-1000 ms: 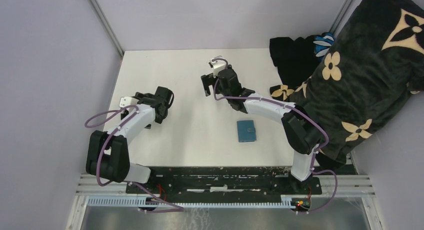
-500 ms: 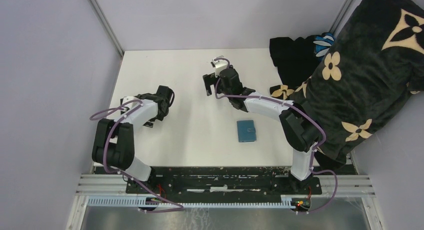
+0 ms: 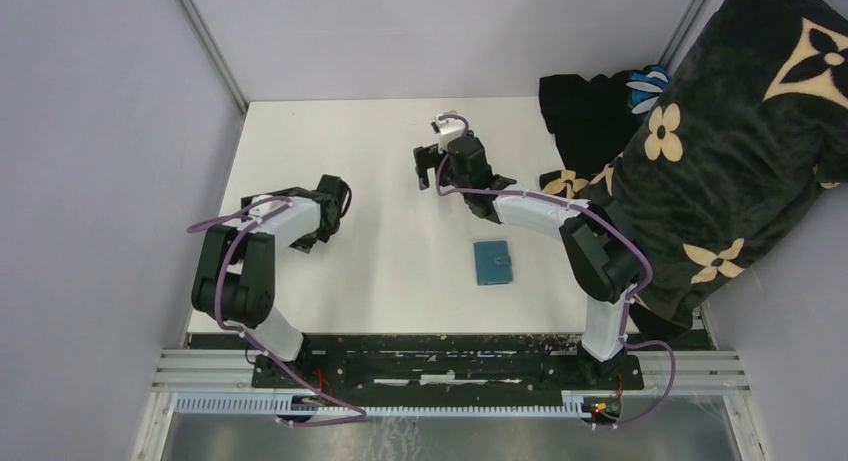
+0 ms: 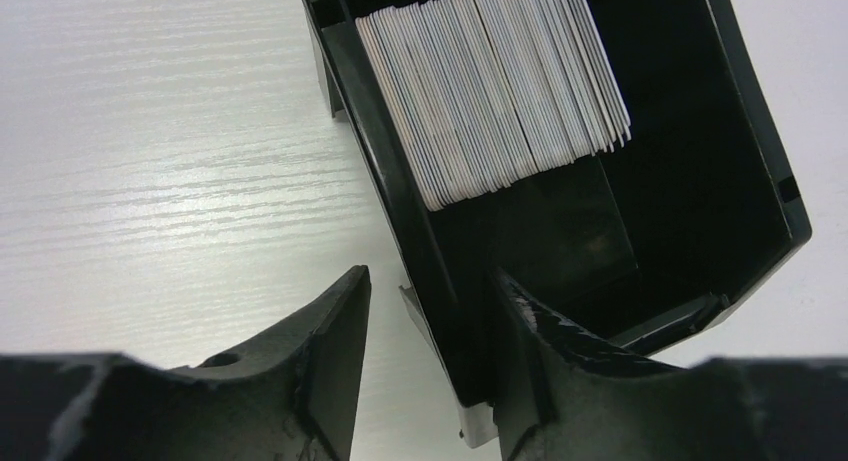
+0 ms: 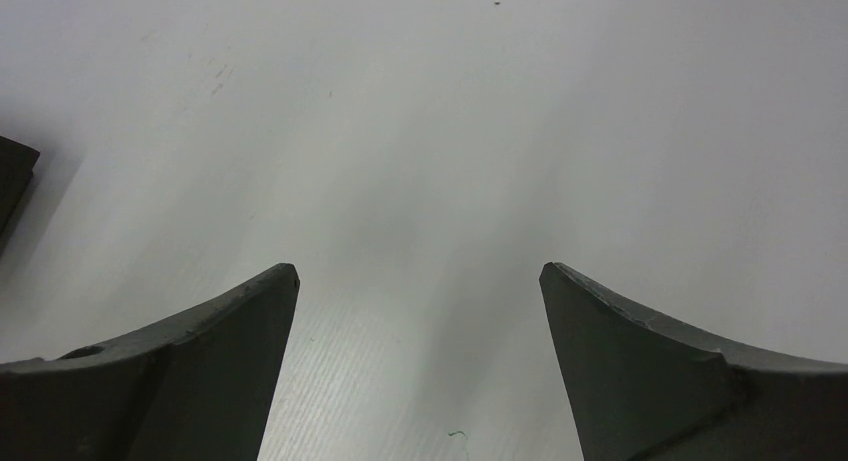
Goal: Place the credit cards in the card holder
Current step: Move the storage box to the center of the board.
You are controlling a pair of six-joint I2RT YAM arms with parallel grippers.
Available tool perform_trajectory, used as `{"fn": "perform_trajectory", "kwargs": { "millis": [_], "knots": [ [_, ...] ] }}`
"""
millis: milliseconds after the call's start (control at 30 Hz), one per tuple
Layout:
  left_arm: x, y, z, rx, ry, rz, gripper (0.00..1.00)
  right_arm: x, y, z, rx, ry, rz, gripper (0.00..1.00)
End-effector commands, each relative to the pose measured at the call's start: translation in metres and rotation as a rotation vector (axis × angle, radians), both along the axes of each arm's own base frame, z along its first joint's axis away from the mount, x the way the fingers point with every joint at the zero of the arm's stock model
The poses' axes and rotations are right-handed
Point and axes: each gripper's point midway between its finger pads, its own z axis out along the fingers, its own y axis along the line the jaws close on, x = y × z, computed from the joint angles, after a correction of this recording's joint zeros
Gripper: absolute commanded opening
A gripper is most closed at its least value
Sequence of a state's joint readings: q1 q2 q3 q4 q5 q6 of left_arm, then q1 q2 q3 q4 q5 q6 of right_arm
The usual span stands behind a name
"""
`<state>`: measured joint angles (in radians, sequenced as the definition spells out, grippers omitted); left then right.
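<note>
We see a white tabletop (image 3: 400, 251) walled by pale panels, and a dark blanket (image 3: 720, 161) with cream flower shapes spills over its edge at 2 to 3 o'clock. The right arm (image 3: 560, 221) reaches in toward 12 o'clock of the tabletop's middle; the left arm (image 3: 235, 271) folds back on itself at 9 o'clock.

Under the left arm's wrist sits a black open-topped box (image 4: 700, 131). The left claw (image 4: 428, 279) is partly open and straddles the box's near wall, one finger outside over the tabletop and the other inside the box. It grips nothing we can see, though we cannot tell whether the inner finger touches the wall. The right claw (image 5: 418, 270) is spread wide over bare tabletop, with nothing between its fingers.

The card holder (image 3: 492, 262), teal-blue, lies flat at 4 o'clock of the middle, well apart from both claws. The credit cards (image 4: 500, 81), a tight pale stack on edge, stand inside the box at its far end, beyond the left claw's fingertips.
</note>
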<state>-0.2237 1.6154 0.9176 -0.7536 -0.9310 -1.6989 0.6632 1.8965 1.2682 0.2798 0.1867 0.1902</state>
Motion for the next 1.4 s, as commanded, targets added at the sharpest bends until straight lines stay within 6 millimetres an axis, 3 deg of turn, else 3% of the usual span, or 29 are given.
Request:
{"fn": "perform_trajectory", "kwargs": {
  "millis": [0,400,667,933,1167,1367],
  "knots": [
    [0.004,0.002,0.005,0.012,0.018,-0.001,0.49,0.005,-0.003,0.013,0.06,-0.032,-0.014,1.0],
    [0.001,0.002,0.01,0.051,0.099,-0.096,0.26,0.002,-0.021,0.019,0.056,-0.034,-0.068,1.0],
    [0.007,-0.014,0.004,0.069,0.15,-0.236,0.21,-0.005,-0.041,0.015,0.028,0.002,-0.148,1.0],
    [0.035,-0.058,0.0,0.174,0.203,-0.458,0.19,-0.025,-0.082,0.014,-0.027,0.01,-0.272,1.0],
    [0.047,-0.105,-0.008,0.224,0.211,-0.607,0.19,-0.051,-0.123,0.015,-0.06,0.031,-0.402,0.99],
    [0.06,-0.141,-0.007,0.313,0.209,-0.75,0.18,-0.075,-0.162,0.018,-0.066,0.031,-0.535,0.9]
  ]
}}
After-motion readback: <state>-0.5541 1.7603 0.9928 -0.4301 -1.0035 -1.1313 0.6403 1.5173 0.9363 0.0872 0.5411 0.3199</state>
